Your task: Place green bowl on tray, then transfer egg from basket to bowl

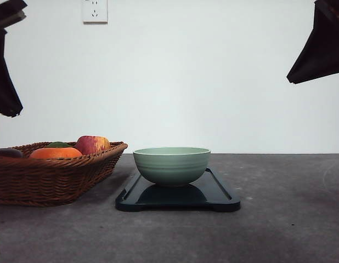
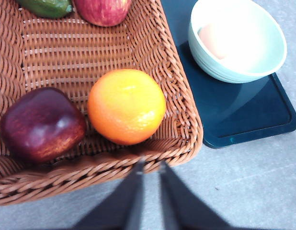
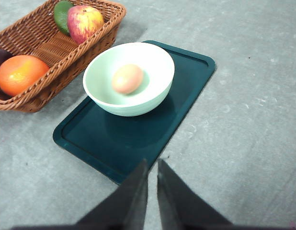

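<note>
Grey and a little rough, the table [image 1: 279, 219] runs back to a plain white wall [image 1: 213, 82], where a white power socket [image 1: 95, 10] sits high up.

On the table lies the tray [image 3: 186, 96], dark blackish-green and flat, with rounded corners and a low rim. In the front view its long side goes away from the robot. The green bowl [image 1: 171, 164] stands upright on the tray, near the middle, with its opening facing up. Inside the bowl rests the egg [image 3: 127, 78], reddish-brown and lying on its side on the bottom. In the right wrist view its long axis is slanted, but which end is the narrow one I cannot tell, because the egg is a little blurred.

The wicker basket stands just beside the tray, on the robot's left, and I cannot tell if they touch. It holds an orange fruit [image 2: 126, 106], a dark red apple [image 2: 41, 123], a red-yellow apple [image 3: 84, 22] and a green fruit [image 3: 62, 14] at the far end.

The left gripper [image 2: 150, 170] hangs above the near rim of the basket, its jaws almost together with a thin gap and nothing between them. The right gripper [image 3: 152, 172] hangs to the right of the tray, jaws equally narrow and empty.
</note>
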You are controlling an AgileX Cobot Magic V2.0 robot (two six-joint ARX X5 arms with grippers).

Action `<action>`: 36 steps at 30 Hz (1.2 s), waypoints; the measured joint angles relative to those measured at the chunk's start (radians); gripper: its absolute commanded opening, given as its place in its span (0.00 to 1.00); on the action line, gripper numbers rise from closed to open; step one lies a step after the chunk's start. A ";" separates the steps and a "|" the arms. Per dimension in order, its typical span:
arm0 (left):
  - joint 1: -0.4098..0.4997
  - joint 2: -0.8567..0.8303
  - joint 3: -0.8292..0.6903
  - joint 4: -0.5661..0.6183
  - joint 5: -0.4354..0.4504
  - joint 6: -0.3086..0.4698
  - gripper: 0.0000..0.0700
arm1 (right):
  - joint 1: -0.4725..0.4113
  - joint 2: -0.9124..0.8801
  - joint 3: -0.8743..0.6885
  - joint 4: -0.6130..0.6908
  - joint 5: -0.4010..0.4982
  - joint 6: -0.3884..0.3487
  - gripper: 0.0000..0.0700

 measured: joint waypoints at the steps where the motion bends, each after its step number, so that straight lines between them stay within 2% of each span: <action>1: 0.000 0.000 0.000 0.000 0.000 0.000 0.00 | 0.000 0.000 0.000 0.002 0.000 0.000 0.02; 15: 0.009 -0.006 0.000 0.003 -0.001 0.010 0.00 | 0.000 -0.001 0.000 0.011 0.000 0.000 0.02; 21: 0.142 -0.113 -0.088 0.164 -0.004 0.066 0.00 | 0.000 -0.001 0.000 0.011 0.000 0.000 0.02; 27: 0.307 -0.354 -0.289 0.318 -0.005 0.102 0.00 | 0.000 -0.001 0.000 0.011 0.000 0.000 0.02; 31: 0.404 -0.528 -0.417 0.336 -0.006 0.113 0.00 | 0.000 -0.001 0.000 0.012 0.000 0.000 0.02; 36: 0.474 -0.703 -0.538 0.333 -0.006 0.119 0.00 | 0.000 -0.001 0.000 0.012 0.000 0.000 0.02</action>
